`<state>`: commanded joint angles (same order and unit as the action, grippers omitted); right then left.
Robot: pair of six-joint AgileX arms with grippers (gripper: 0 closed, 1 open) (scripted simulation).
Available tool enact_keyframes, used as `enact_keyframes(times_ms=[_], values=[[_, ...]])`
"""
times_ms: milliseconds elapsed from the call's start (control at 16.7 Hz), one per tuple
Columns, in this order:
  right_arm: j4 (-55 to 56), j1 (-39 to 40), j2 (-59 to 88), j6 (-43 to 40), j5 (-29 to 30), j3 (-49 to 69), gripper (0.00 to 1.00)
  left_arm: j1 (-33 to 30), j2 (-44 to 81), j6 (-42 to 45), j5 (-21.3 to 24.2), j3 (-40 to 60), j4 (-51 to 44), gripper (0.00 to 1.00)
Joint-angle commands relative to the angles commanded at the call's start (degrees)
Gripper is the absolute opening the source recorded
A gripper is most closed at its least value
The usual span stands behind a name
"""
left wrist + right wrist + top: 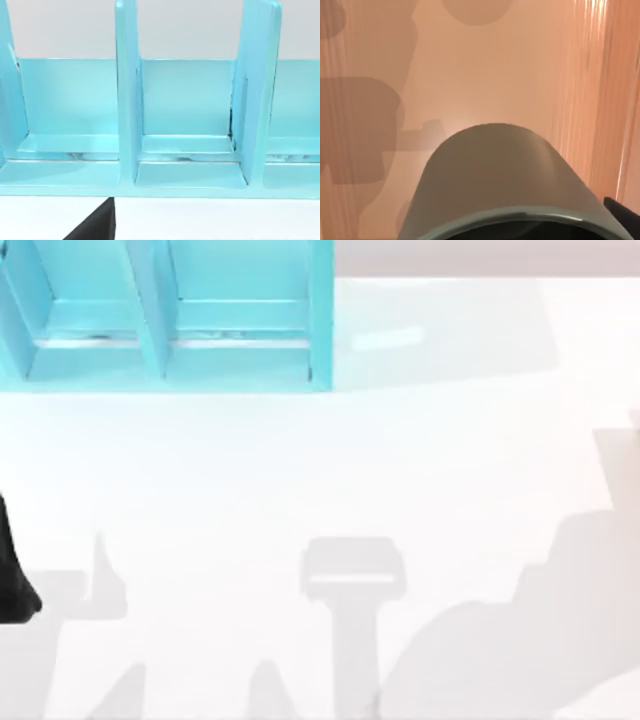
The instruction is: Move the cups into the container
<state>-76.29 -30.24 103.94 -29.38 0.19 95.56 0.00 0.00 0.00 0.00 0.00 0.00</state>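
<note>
Apparently the grey cup (500, 175) sits close under the right wrist camera, probably carried toward the blue container (170, 320), though I cannot tell if the jaws grasp it

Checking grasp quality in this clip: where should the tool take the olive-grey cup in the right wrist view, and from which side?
Probably across the olive-grey cup at its curved wall, just behind the rim, approaching from its open end, which faces the wrist camera. The wall is a plain cylinder with no handle, so any two opposite sides should serve.
</note>
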Motion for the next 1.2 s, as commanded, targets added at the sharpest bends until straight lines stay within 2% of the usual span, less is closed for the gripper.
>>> enact_keyframes(times_ms=[300,720,1020,1200], values=[[1.1,0.3,0.1,0.2,0.1,-1.1,0.0,0.0,0.0,0.0,0.0,0.0,0.0,1.0],[13.2,1.2,0.4,1.3,0.2,-12.8,0.0,0.0,0.0,0.0,0.0,0.0,0.0,1.0],[14.5,1.4,0.4,1.4,0.1,-14.1,0.0,0.0,0.0,0.0,0.0,0.0,0.0,1.0],[14.5,1.4,0.4,1.4,0.1,-14.1,0.23,0.0,0.0,0.0,0.0,0.0,0.0,1.0]])
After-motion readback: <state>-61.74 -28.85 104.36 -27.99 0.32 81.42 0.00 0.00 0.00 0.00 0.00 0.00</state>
